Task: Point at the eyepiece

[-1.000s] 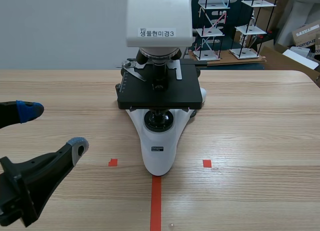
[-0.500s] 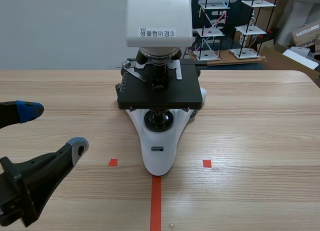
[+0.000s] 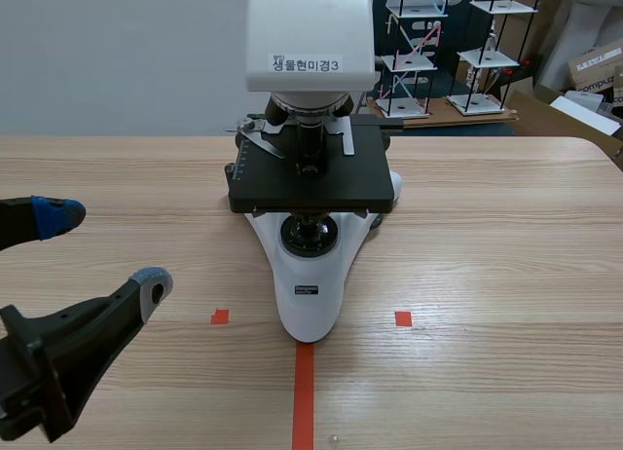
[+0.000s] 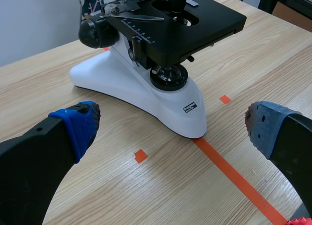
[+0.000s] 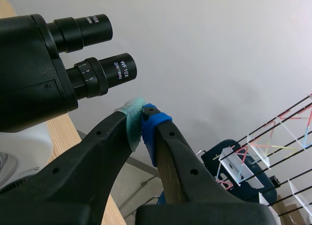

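Wooden table [image 3: 506,255] bears the microscope [image 3: 310,294]; at its head the eyepiece [image 5: 105,71] has the clenched, empty right gripper [image 5: 142,119] aimed just beside it, so pointing looks done, while the left gripper [image 3: 105,248] hangs spread near its base.

The room is bright, and the light is soft and even, falling from above. The light wooden table [image 3: 487,255] has no hard shadows on it. The microscope's black flat plate [image 3: 311,182] drops a soft dark shadow on the white rounded foot [image 3: 310,299] under it. A thin shadow hugs the foot's edge on the wood. From the left wrist, the white foot has a gentle shine on its side. From the right wrist, the plain grey wall [image 5: 219,49] is evenly lit, and the two black round eyepieces [image 5: 109,69] show a pale shine along their tops.
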Robot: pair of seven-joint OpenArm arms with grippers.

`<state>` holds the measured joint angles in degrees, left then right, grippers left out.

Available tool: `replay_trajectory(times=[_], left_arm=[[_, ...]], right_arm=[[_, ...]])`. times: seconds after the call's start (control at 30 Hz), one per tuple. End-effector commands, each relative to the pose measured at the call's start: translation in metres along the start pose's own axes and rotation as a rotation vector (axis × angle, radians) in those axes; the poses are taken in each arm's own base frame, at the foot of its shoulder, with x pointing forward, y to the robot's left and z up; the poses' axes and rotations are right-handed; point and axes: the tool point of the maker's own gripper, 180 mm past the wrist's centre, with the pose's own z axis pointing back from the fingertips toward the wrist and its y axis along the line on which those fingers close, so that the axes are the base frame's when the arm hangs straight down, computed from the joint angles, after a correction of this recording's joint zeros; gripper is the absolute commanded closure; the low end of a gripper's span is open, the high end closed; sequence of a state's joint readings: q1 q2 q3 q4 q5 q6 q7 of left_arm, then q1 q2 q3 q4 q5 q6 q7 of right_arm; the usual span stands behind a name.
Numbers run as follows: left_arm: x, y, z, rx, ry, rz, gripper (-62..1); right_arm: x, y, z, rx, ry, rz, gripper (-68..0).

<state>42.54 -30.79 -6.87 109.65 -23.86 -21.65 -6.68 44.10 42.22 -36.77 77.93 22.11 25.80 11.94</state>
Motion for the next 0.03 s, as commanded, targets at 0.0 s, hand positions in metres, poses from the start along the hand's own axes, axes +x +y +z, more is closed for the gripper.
replay_trajectory(times=[0.0], left_arm=[[0.0067,-0.003,-0.0003,-0.005,-0.029,0.01,-62.3]], right_arm=[[0.0174,-0.0145,-0.0004,-0.03,-0.046,0.025,-1.1]])
